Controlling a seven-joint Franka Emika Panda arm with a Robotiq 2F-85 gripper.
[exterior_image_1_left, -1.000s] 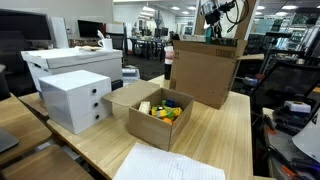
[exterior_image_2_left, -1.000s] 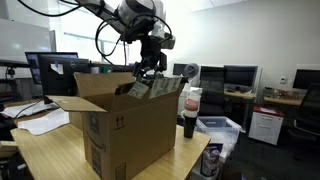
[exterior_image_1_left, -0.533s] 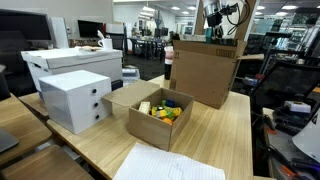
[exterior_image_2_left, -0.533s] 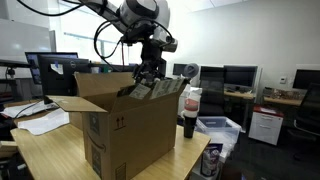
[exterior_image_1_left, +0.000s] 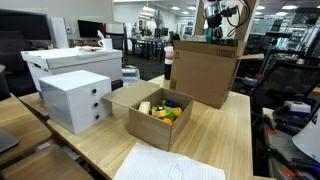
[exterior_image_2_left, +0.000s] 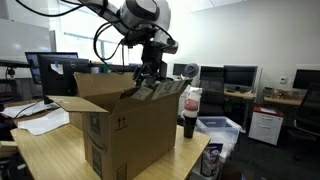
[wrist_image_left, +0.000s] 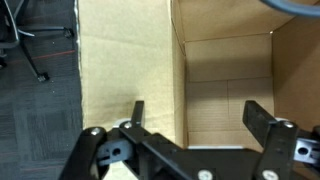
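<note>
My gripper (wrist_image_left: 196, 112) hangs open above the mouth of a tall cardboard box (wrist_image_left: 230, 90), with nothing between its fingers (wrist_image_left: 260, 120). In the wrist view I look down into the box's bare brown inside, and one flap (wrist_image_left: 125, 70) spreads out to the left. In both exterior views the gripper (exterior_image_2_left: 148, 75) (exterior_image_1_left: 212, 30) sits just over the top rim of the tall box (exterior_image_2_left: 125, 125) (exterior_image_1_left: 205, 70), which stands on a wooden table (exterior_image_1_left: 225, 130).
A smaller open box (exterior_image_1_left: 158, 112) holding colourful items sits on the table beside a white drawer box (exterior_image_1_left: 75, 98) and a white paper sheet (exterior_image_1_left: 165, 165). A dark bottle (exterior_image_2_left: 190, 112) stands close beside the tall box. Office desks, monitors and chairs surround the table.
The gripper has shifted slightly over the box's mouth and stays open. The box's labelled flap has tilted outward slightly; nothing else has moved.
</note>
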